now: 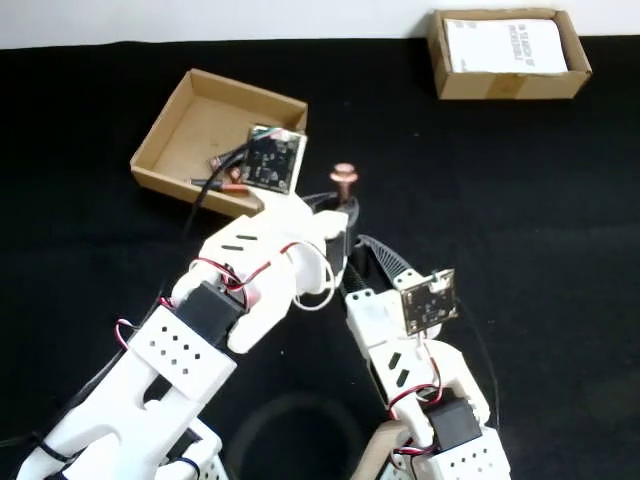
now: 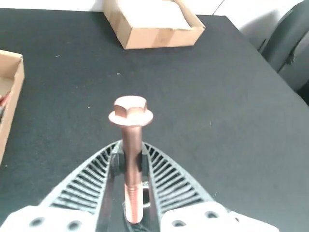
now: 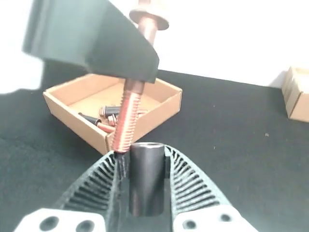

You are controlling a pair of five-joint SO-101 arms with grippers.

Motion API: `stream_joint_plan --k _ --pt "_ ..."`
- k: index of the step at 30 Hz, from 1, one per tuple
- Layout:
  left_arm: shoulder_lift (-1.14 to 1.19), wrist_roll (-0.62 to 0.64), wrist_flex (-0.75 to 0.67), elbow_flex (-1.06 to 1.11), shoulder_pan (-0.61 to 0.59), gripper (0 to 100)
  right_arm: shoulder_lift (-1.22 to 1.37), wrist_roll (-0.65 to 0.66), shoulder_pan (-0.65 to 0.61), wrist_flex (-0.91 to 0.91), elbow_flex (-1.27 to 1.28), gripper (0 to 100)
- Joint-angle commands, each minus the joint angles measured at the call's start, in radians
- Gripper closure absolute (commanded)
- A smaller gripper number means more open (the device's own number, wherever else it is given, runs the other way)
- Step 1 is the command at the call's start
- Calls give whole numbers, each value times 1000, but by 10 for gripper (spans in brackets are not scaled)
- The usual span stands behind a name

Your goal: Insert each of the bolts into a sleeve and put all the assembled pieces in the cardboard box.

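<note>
Centrally, left gripper [image 2: 130, 162] clamps copper hex-flange bolt [image 2: 131, 121] by its shank; right gripper [image 3: 145, 157] clamps black cylindrical sleeve [image 3: 147, 183], bolt tip beside rim.

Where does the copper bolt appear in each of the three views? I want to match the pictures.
High view: the bolt is near the middle, just right of the cardboard box.
Left wrist view: clamped in the left pincer, with its head beyond the tips.
Right wrist view: its threaded tip is beside the sleeve held in the right pincer.
Shared landmark: the cardboard box, seen in all three.
</note>
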Motion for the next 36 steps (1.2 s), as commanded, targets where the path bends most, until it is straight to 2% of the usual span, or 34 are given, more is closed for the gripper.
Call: stream_joint_plan --k 1,9,19,25,29,36 --pt "-24 5 -25 -5 10 992 -21 5 -4 -38 93 991" --pt "-16 6 -245 1 -30 992 -21 5 -5 -36 96 991" --pt "64 8 -249 1 -39 992 -21 5 -5 -36 94 991" --pt "90 8 -347 24 -35 992 -21 5 -5 -36 94 991" --pt "88 9 -338 48 -31 992 -21 5 -5 -36 96 991" --pt "81 150 -273 74 -35 992 -18 5 -2 -38 97 991"
